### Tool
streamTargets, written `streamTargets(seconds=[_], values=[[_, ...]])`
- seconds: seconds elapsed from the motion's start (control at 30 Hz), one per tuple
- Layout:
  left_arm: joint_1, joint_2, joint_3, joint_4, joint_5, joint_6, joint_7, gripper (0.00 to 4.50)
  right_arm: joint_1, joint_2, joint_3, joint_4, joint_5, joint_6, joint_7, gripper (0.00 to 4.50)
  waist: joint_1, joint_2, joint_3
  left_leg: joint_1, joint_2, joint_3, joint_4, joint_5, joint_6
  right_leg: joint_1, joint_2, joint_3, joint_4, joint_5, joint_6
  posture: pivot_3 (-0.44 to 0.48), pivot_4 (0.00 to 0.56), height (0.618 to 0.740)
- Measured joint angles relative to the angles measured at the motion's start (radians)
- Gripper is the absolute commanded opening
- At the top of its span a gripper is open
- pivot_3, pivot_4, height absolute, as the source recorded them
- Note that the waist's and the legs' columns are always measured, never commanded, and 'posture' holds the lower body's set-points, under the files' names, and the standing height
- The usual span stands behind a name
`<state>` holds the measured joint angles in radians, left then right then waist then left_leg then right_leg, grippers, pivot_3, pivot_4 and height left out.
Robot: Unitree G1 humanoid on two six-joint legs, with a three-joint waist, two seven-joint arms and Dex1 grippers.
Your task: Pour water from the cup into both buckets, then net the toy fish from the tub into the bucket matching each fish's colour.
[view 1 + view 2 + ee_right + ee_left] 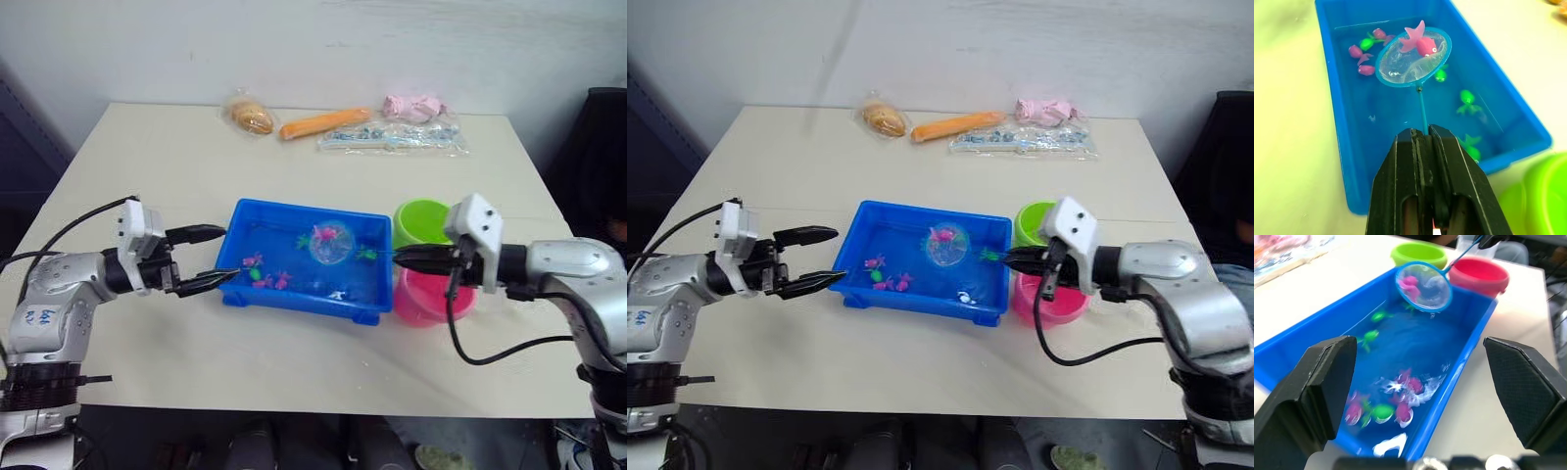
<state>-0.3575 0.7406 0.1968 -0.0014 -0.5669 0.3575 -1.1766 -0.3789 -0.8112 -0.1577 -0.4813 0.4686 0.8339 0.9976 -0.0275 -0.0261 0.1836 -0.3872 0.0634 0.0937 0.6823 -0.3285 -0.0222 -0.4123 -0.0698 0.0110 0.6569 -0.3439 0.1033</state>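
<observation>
On a pale table (294,186) sits the blue tub (294,304) of water, with the green bucket (419,217) and pink bucket (431,299) just beside its right end. The right gripper (1427,134) is clamped on the handle of the net (1413,56), whose ring holds a pink fish (1420,43) over the tub (more fish lie in the water). The left gripper (201,257) hovers at the tub's left end, fingers spread wide and holding nothing.

The two head views looked forward and down over the table (294,382), sharing nearly the same scene. The left wrist camera sat low and near at one end of the tub (1317,328), looking along it; the right wrist camera looked down into the tub from the opposite end.
</observation>
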Motion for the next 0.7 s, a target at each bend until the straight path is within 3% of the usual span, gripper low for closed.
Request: streamTargets(seconds=[0.23, 0.47, 0.57, 0.7], values=[[-0.080, -0.041, -0.082, -0.012, -0.014, 0.025, -0.050, 4.46, 0.249, -0.046, -0.330, -0.205, 0.208, 0.130, -0.024, 0.00, 0.004, 0.000, 0.000, 0.001, 0.000, -0.001, 0.000, 0.000, 0.000, 0.002, 0.002, 0.000, -0.001, 0.000, 0.000, 0.000, 0.150, 0.740], [-0.113, -0.092, -0.148, 0.038, -0.015, 0.026, -0.116, 4.46, 0.499, -0.036, -0.624, -0.341, 0.301, 0.210, -0.097, 0.00, 0.005, 0.000, 0.000, 0.001, -0.001, -0.001, 0.000, 0.000, -0.001, 0.003, 0.008, 0.002, -0.001, 0.000, 0.001, 0.000, 0.150, 0.740], [-0.146, -0.115, -0.178, 0.064, -0.014, 0.023, -0.133, 4.46, 0.616, -0.002, -0.722, -0.364, 0.306, 0.197, -0.116, 0.00, 0.006, 0.000, 0.000, 0.001, -0.002, -0.001, 0.000, 0.001, -0.001, 0.003, 0.008, 0.004, -0.002, 0.001, 0.001, 0.000, 0.150, 0.740], [-0.193, -0.144, -0.196, 0.102, -0.004, 0.004, -0.151, 4.46, 0.749, 0.038, -0.758, -0.382, 0.228, 0.097, -0.134, 0.00, 0.004, 0.000, 0.000, 0.002, -0.004, 0.000, 0.000, 0.001, -0.001, 0.003, 0.009, 0.006, -0.002, 0.001, 0.002, 0.000, 0.150, 0.740]])
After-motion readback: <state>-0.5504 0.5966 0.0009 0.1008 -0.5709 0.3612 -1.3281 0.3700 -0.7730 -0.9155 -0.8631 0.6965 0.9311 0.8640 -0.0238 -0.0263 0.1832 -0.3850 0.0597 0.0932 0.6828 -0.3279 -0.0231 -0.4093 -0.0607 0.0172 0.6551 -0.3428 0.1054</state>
